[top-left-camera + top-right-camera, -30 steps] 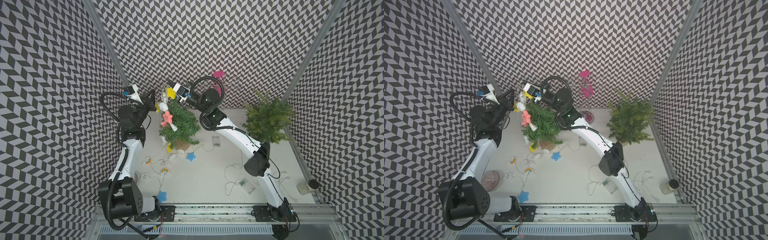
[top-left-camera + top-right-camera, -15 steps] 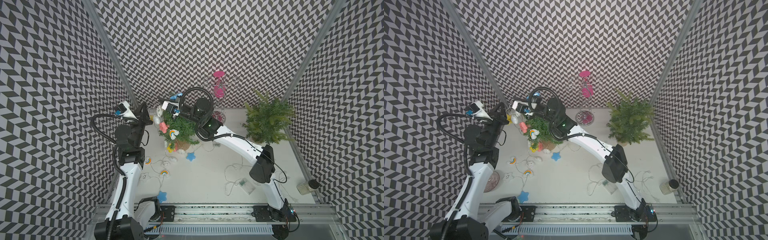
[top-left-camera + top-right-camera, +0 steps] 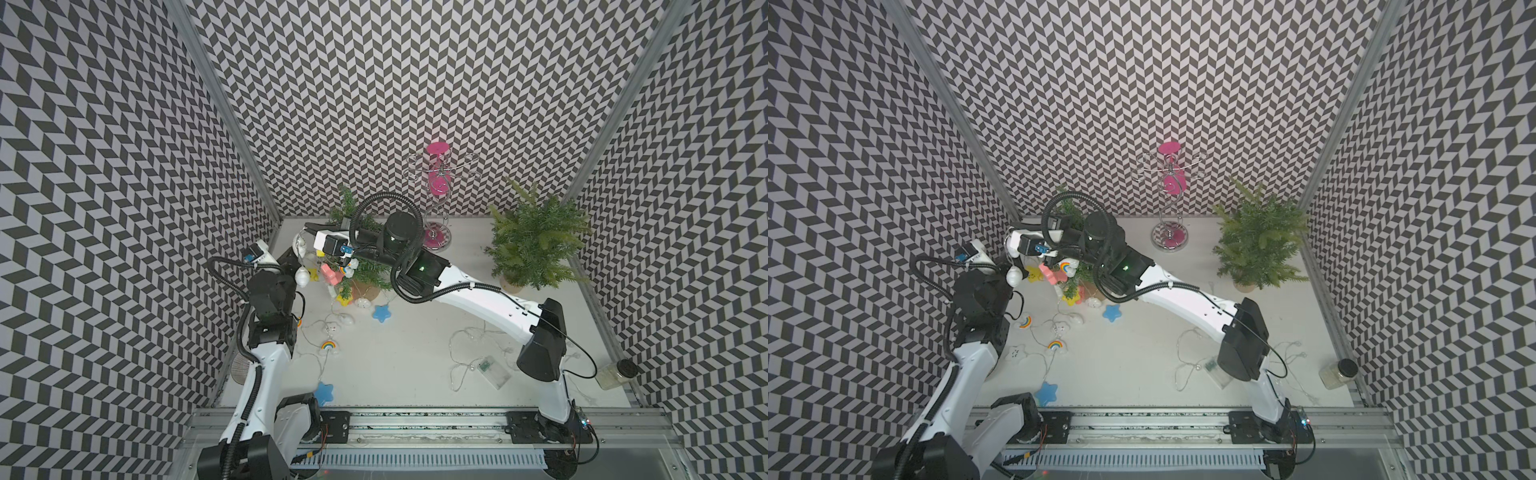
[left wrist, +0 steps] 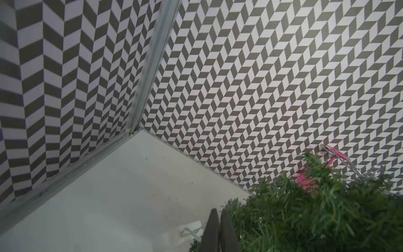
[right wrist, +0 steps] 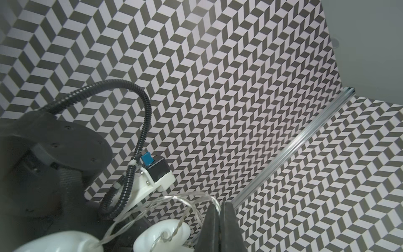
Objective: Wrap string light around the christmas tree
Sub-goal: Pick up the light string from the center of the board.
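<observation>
Right gripper (image 5: 219, 205): jaws closed on the string light (image 5: 163, 236), left of the tree (image 3: 368, 272). Left gripper (image 4: 219, 211): jaws closed beside the tree; whether it holds anything cannot be told.

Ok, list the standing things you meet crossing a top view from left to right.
christmas tree hung with lights → pink stand → second tree → jar

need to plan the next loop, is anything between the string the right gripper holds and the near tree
Nothing separate does. The right gripper is shut on the string light right beside the tree. Only the robot crowds it: the left gripper sits close, and the right arm lies across the treetop.
</observation>
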Tool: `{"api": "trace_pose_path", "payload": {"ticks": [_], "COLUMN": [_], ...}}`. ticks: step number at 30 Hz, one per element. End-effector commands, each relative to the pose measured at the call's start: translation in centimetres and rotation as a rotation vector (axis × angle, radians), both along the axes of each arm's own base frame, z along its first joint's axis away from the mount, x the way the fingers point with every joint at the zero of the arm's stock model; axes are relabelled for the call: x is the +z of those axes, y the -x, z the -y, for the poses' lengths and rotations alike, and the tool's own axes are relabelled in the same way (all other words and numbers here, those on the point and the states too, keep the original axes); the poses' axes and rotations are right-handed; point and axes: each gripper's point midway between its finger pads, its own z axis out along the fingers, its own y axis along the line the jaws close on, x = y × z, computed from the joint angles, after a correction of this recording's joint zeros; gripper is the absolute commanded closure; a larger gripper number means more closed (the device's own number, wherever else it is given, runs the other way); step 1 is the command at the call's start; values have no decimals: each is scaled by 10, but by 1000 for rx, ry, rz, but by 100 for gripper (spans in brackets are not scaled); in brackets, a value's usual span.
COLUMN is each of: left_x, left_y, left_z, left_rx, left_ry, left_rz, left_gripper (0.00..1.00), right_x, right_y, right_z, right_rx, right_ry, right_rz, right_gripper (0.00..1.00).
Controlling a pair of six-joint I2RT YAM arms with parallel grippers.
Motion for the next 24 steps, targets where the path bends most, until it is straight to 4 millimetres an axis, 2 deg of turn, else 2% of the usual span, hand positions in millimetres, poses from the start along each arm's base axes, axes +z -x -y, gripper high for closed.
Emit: {"api": "trace_pose_path", "payload": {"ticks": [1,3,4,8,10,13,15,18,20,21,24], "left_x": [-21,-41,-48,-74,-87,-99,-93,-70,-47,-37,-2], "left_y": [2,3,1,-5,-6,-6,-5,5,18,25,50], "left_z": [-6,-19,-19,-6,-1,-2,-1,0,-4,-7,-3], "left_rx": [35,90,82,2,-25,-21,-23,-21,17,40,43], "left_ry": [34,36,40,71,91,93,91,92,69,55,-17], "left_rz": [-34,-88,-105,-142,-150,-176,-165,-107,-54,-37,42], "left_gripper": [94,92,91,88,76,64,57,28,9,3,1], "right_x": [23,16,14,12,7,2,4,6,9,10,14], "right_y": [26,30,30,30,29,29,27,23,17,15,4], "right_z": [13,12,13,13,11,12,12,12,14,15,18], "right_rx": [99,104,102,102,104,101,87,66,49,47,54], "right_ry": [-8,11,10,13,38,47,43,45,43,42,53], "right_rz": [-14,-37,-42,-60,-80,-87,-83,-84,-86,-91,-130], "right_gripper": [100,100,100,100,100,100,100,100,100,100,100]}}
